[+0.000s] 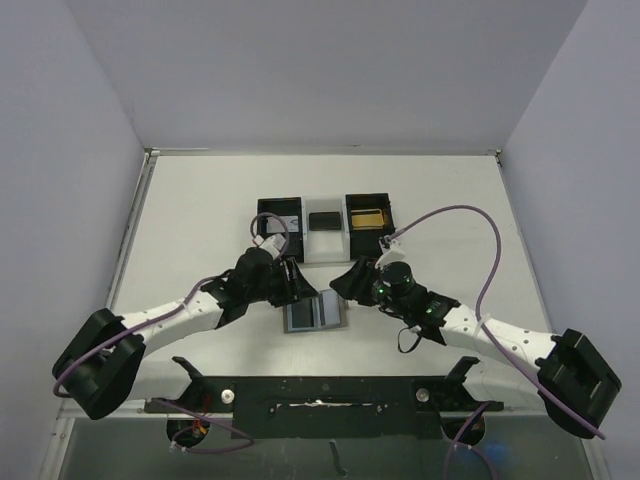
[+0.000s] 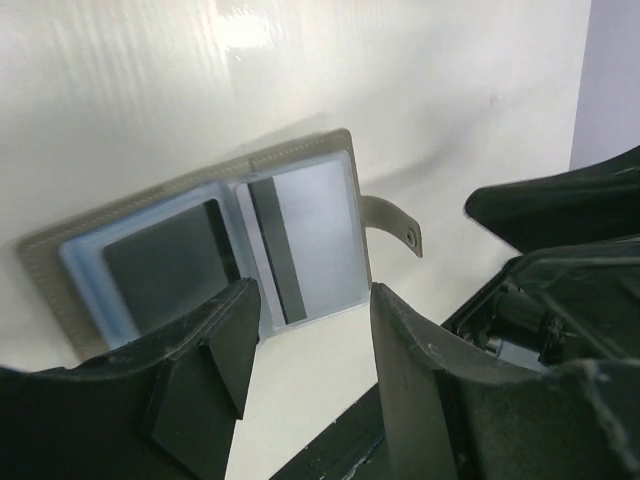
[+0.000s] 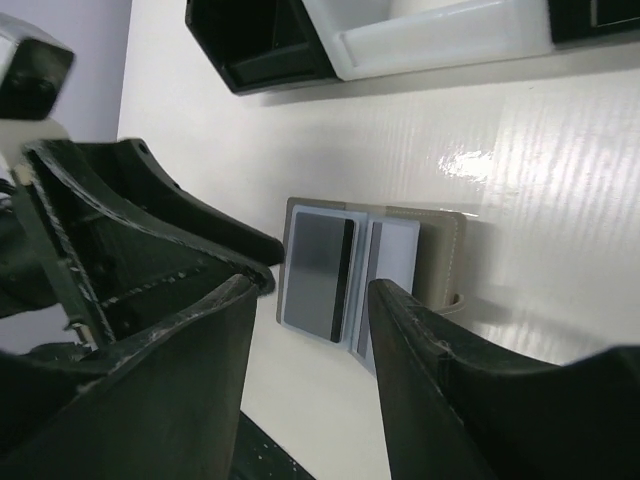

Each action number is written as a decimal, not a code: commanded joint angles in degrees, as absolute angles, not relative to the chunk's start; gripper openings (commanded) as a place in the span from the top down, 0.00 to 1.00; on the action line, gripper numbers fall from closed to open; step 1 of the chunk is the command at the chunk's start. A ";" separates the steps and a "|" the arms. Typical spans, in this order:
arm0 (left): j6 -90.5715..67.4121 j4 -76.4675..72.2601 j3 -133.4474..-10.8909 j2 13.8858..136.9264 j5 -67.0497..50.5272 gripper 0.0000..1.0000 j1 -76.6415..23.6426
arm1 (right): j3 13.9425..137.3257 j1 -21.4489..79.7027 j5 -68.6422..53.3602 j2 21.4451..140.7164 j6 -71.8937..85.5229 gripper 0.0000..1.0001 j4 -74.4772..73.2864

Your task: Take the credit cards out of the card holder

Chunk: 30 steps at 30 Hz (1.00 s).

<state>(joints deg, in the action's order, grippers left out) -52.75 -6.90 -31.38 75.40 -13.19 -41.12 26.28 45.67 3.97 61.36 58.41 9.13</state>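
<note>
The card holder (image 1: 315,330) lies open and flat on the table between my two grippers. Each of its two pocket panels has a credit card in it. In the left wrist view the holder (image 2: 300,150) shows a dark grey card (image 2: 165,265) on the left and a pale card (image 2: 320,225) with a dark stripe on the right. The right wrist view shows the holder (image 3: 440,255), a striped card (image 3: 315,275) and a whitish card (image 3: 395,255). My left gripper (image 2: 310,340) is open and empty just short of the holder's edge. My right gripper (image 3: 310,335) is open and empty too, a little off the holder.
A black and white three-compartment tray (image 1: 304,203) stands just behind the holder, with a yellowish object (image 1: 367,217) in its right compartment. The holder's strap tab (image 2: 395,222) sticks out sideways. White walls border the table at the sides and back. The two grippers (image 1: 303,290) (image 1: 343,283) are close together.
</note>
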 commanded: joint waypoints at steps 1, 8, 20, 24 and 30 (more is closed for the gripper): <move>-51.68 -1.24 -30.34 68.28 -7.18 0.52 -38.12 | 30.54 45.16 -1.71 65.93 56.65 0.52 14.23; -51.86 2.44 -25.41 60.09 -8.51 0.52 -31.48 | 33.59 44.87 -8.54 75.12 58.29 0.59 15.62; -51.19 -1.01 -24.11 61.84 -13.80 0.52 -30.53 | 38.85 45.26 -16.24 88.54 60.08 0.64 14.90; -51.17 -4.32 -23.71 63.27 -16.16 0.52 -30.59 | 41.38 45.35 -17.22 92.26 60.16 0.65 11.59; -47.78 -4.19 -26.22 67.39 -19.33 0.55 -30.68 | 41.23 45.29 -15.12 93.21 60.38 0.67 9.10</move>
